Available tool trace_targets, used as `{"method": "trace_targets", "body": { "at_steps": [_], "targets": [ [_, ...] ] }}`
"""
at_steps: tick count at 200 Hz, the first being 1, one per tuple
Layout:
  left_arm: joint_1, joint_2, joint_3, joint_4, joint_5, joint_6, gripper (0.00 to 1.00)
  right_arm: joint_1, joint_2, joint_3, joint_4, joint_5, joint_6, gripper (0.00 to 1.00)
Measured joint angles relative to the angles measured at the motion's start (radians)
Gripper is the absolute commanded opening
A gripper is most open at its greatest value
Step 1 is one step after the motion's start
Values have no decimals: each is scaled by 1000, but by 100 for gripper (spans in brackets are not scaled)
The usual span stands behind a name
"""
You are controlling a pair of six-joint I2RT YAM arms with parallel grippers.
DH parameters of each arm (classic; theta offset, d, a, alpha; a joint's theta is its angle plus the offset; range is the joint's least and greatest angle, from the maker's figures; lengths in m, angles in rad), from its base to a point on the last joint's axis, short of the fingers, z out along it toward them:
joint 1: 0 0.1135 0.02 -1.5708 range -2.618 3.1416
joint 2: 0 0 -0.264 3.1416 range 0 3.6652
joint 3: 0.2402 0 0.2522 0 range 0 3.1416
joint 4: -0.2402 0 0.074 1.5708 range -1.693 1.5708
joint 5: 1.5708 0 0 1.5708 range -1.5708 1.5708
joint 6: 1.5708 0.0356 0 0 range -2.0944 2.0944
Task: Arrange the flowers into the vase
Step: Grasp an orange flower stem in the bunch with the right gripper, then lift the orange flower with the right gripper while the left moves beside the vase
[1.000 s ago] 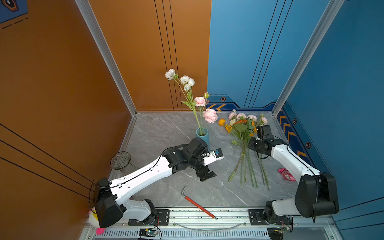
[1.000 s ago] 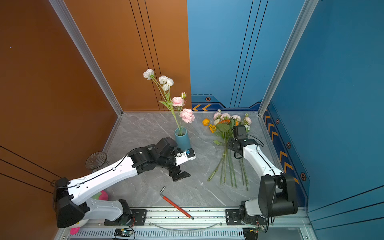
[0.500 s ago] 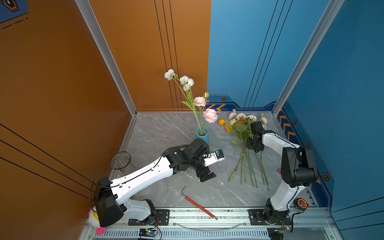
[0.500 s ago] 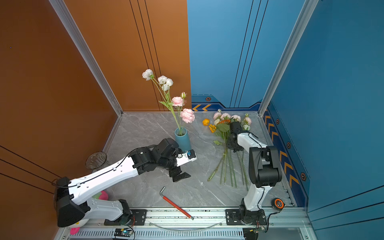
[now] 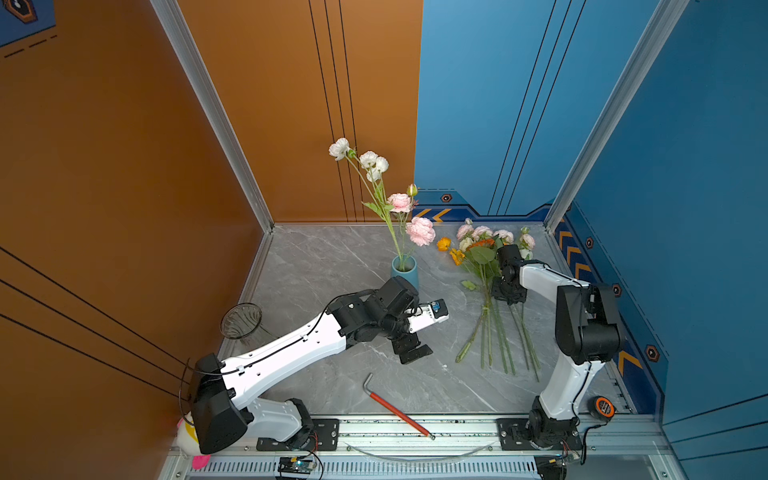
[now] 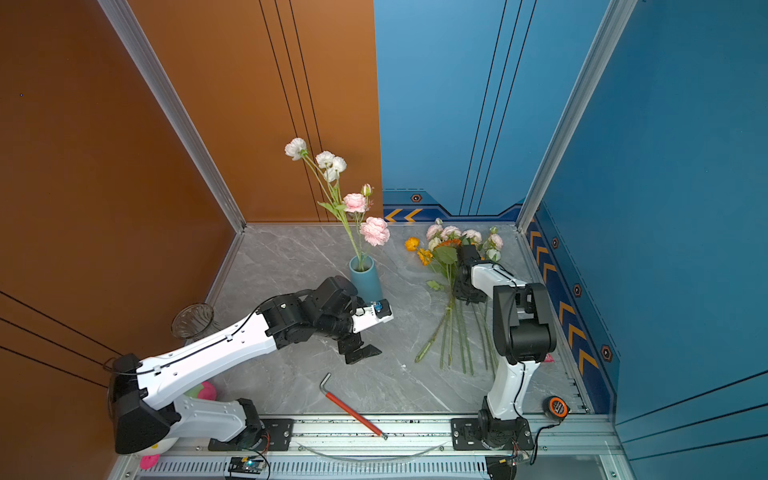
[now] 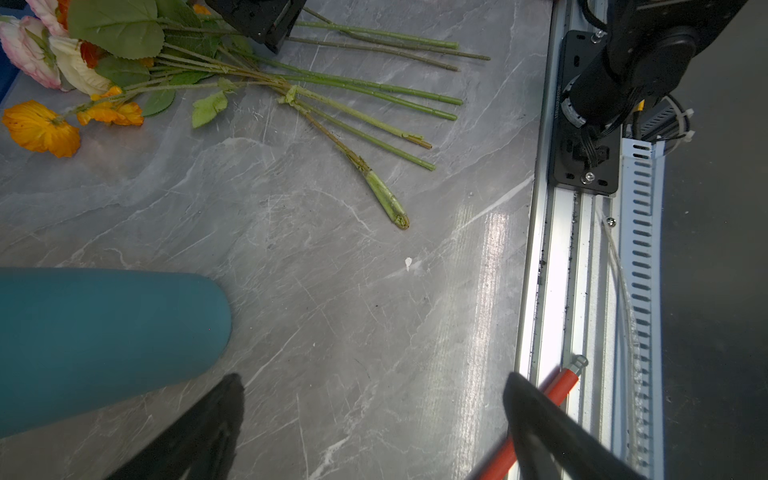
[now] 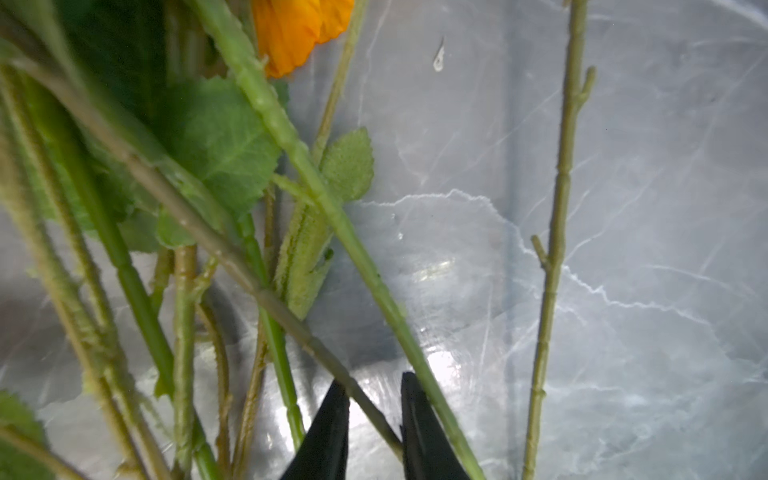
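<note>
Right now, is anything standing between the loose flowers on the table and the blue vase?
Nothing visible does: the table between the flowers and the vase is bare. The left pincer sits open on the vase's near side, off that line.

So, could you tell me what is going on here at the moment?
A two-armed robot is arranging flowers. A few pink and white flowers already stand in the blue vase. The remaining bunch lies on the grey table, and the right gripper is down among its stems, jaws narrow around one stem; whether it is gripped yet is unclear. The left gripper hangs open beside the vase, holding nothing.
</note>
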Motion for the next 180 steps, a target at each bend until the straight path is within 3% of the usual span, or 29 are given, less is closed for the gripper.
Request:
{"method": "trace_targets", "body": {
  "at_steps": [26,85,180],
  "targets": [
    [0,0,0,0,0,0,98,5,2,0,1,-1,-20,21],
    [-1,3,0,0,-2,0,98,46,-5,-1,9,-15,-94,0],
    [-3,3,0,0,-6,0,98,60,-221,1,-16,-57,-144,0]
  ]
}}
